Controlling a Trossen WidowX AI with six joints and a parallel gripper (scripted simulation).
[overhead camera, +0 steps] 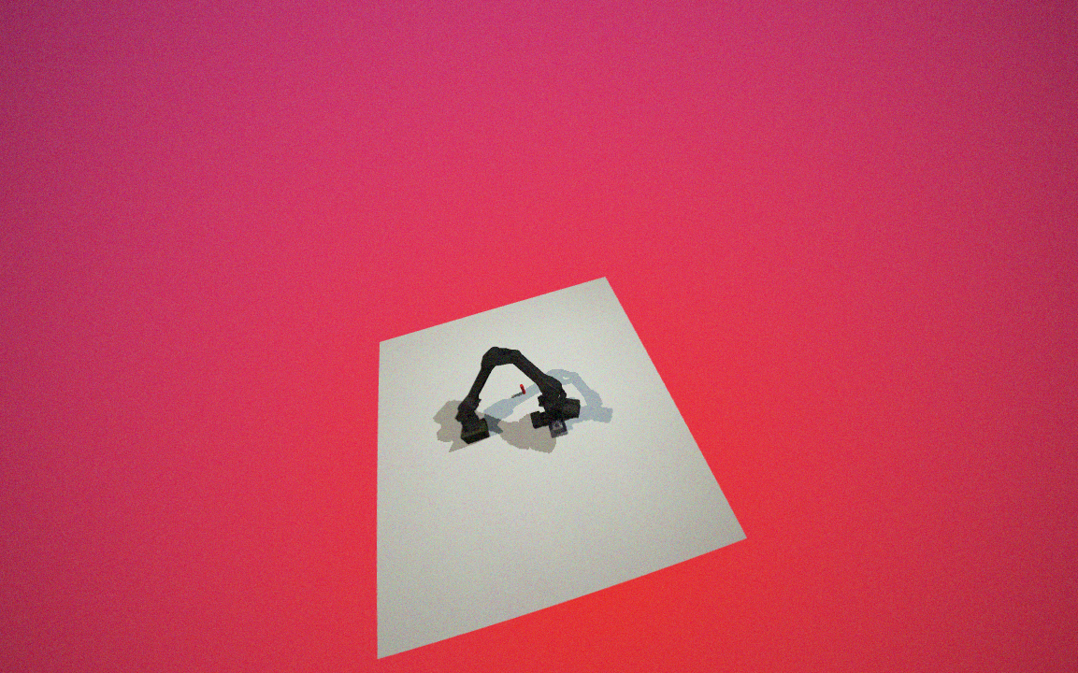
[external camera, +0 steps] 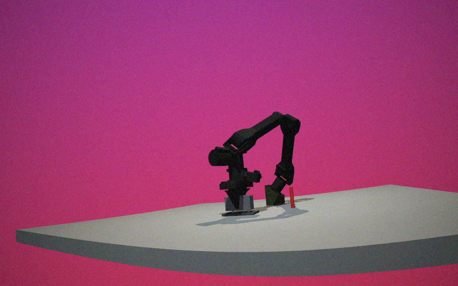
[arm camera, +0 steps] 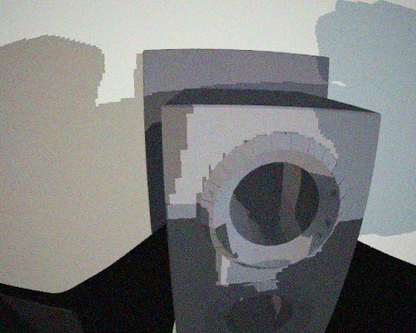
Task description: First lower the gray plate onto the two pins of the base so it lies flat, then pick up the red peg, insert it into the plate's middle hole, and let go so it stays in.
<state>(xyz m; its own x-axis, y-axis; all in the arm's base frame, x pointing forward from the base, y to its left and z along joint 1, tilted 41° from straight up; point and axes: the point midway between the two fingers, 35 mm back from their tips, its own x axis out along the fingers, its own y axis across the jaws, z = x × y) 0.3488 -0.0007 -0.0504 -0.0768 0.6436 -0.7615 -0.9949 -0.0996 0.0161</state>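
Note:
My gripper [external camera: 238, 207] [arm camera: 239, 228] is shut on the gray plate [overhead camera: 557, 431] [external camera: 246, 202] [arm camera: 250, 121], with black fingers at both its sides. The plate is a thick block with a large round hole near its far end; a second hole shows at the bottom edge of the wrist view. The plate is low and about level over the dark base [external camera: 255, 213] [arm camera: 236, 67]. The base sticks out past the plate's far end in the wrist view. The two pins are hidden, and I cannot tell if the plate rests on the base. The red peg [overhead camera: 522, 389] [external camera: 292, 197] stands apart, nearly upright.
The arm's own foot [overhead camera: 474, 431] [external camera: 274, 195] stands on the pale table [overhead camera: 475, 536] [external camera: 358, 220], near the peg in the exterior view. Shadows of the arm fall across the table around the base and the peg.

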